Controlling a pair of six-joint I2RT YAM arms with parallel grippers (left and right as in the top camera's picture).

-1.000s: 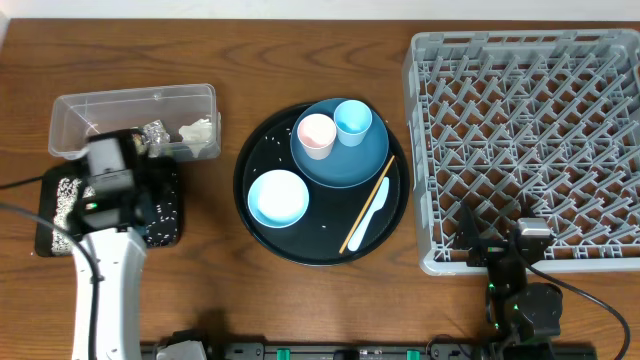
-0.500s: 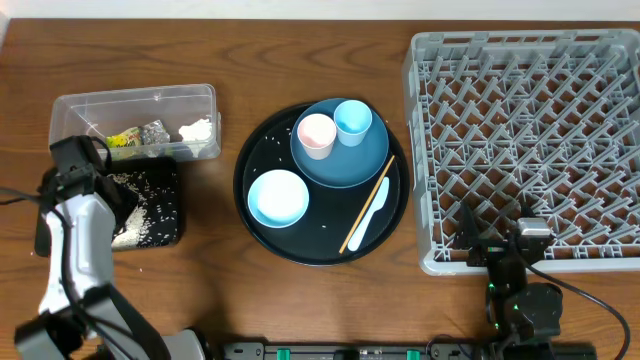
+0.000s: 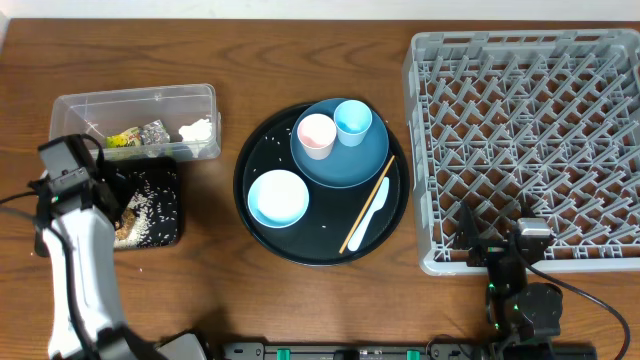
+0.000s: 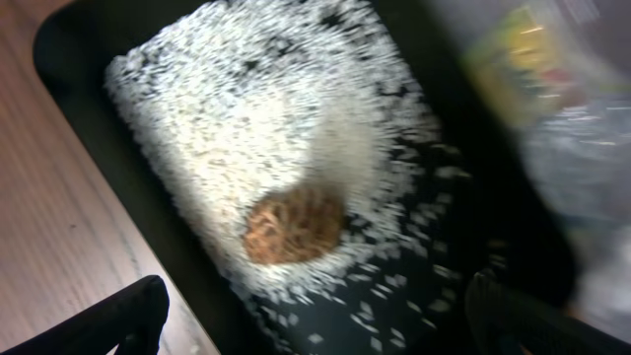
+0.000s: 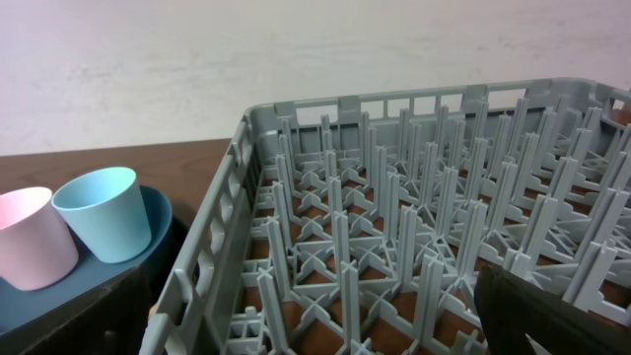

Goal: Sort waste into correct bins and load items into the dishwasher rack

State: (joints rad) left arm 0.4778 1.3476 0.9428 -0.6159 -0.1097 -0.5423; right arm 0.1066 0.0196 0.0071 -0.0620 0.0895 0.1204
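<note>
Rice grains [image 4: 246, 128] and the brown food scrap [image 4: 294, 225] lie in the black tray [image 3: 176, 205] at the table's nine o'clock, apparently keeping food waste apart from the snack wrapper [image 3: 122, 140] in the clear tub [image 3: 130, 100]. Left hand [image 4: 315, 306] hovers above, fingers apart, empty; right hand [image 5: 296, 316], likewise apart, sits at five o'clock.

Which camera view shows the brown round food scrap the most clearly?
The left wrist view: the brown food scrap lies close and large on the white rice in the black tray. The overhead view shows only a small brownish spot in that tray. The right wrist view does not show it.
</note>
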